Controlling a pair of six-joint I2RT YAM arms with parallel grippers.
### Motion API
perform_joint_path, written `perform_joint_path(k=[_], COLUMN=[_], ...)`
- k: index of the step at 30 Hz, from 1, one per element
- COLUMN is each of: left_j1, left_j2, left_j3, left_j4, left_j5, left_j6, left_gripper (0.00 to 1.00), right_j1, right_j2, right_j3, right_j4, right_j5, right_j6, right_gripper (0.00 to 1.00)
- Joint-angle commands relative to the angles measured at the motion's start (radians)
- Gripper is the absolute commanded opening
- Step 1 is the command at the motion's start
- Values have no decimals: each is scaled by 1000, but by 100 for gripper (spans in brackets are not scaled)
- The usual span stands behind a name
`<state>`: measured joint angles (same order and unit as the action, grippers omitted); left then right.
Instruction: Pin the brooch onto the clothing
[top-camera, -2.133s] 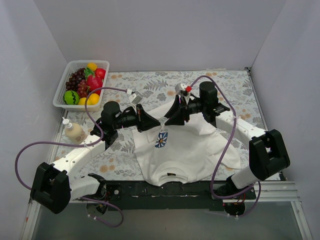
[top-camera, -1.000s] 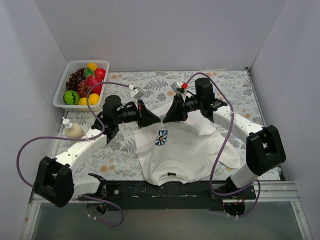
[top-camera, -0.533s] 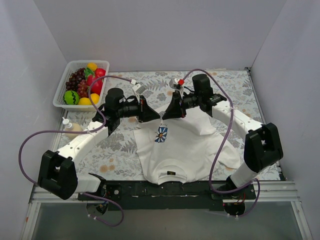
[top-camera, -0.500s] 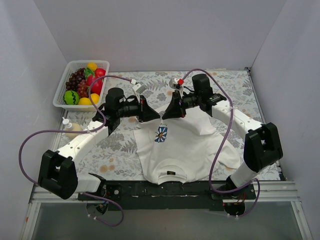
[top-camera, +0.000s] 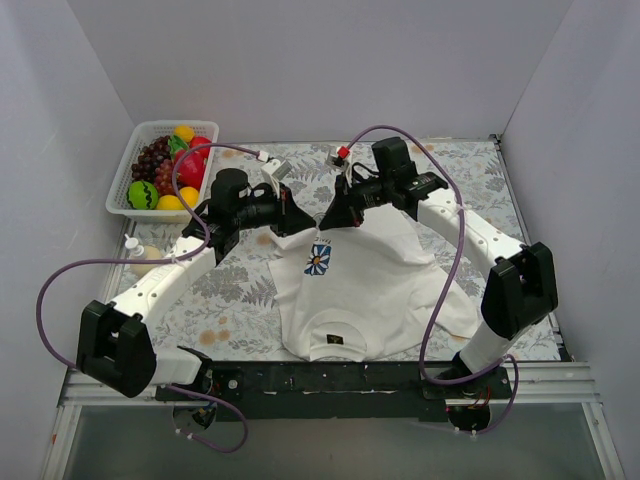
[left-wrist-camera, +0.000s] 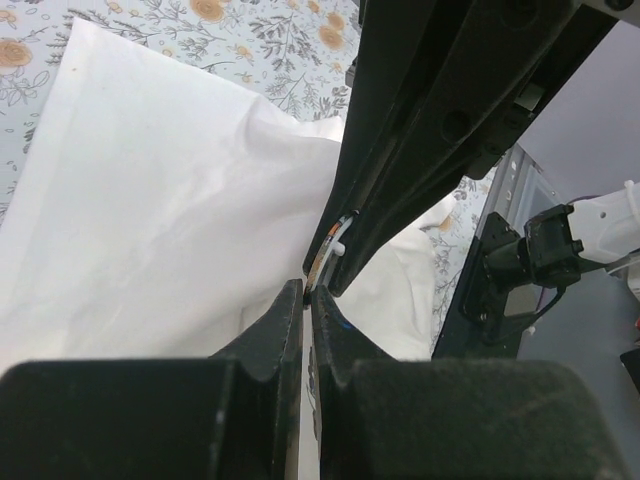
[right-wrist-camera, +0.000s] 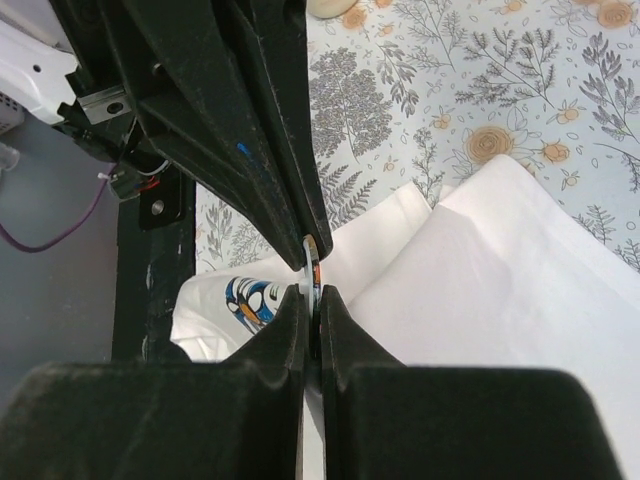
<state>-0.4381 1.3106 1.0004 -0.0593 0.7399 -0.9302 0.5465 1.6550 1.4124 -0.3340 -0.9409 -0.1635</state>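
Left gripper: jaws closed, tips nipping one end of the brooch, which shows edge-on as a thin sliver.
Right gripper: also closed, tip to tip with the left and pinching the other end of the same sliver.
Brooch: held between the 2 grippers, over the far part of the T-shirt, just beyond the flower print. Cloth is caught with it.
T-shirt: chest drawn up to the gripper tips, the rest on the table, neck toward the arm bases, far hem rumpled below the tips.
Step in hand: likely working the pin at the cloth.
Doing it well: move both arms as 1, keep the disc level with the fabric, and press gently.
Risk: uneven pull could twist the brooch free.
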Motion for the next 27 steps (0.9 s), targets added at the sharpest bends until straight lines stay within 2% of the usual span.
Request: perform_joint_path(k=[1, 8, 14, 21, 27], left_j1=[-63, -67, -67, -67, -68], left_j2=[-68, -120, -165, -234, -269], left_j3=[93, 78, 47, -37, -78], left_j4=[92, 90, 98, 167, 193], left_j5=[145, 147, 125, 76, 29], left_j6=[-30, -30, -28, -62, -82], left_gripper=[0, 0, 0, 0, 0], right_j1=[43, 41, 40, 18, 1], right_j2=[54, 43, -3, -109, -150], right_j3=[54, 72, 16, -121, -176], right_j4=[-2, 6, 95, 272, 374], right_j5=[194, 309, 343, 311, 248], right_j6=[16, 120, 182, 200, 206], right_gripper=[1, 1, 1, 1, 1])
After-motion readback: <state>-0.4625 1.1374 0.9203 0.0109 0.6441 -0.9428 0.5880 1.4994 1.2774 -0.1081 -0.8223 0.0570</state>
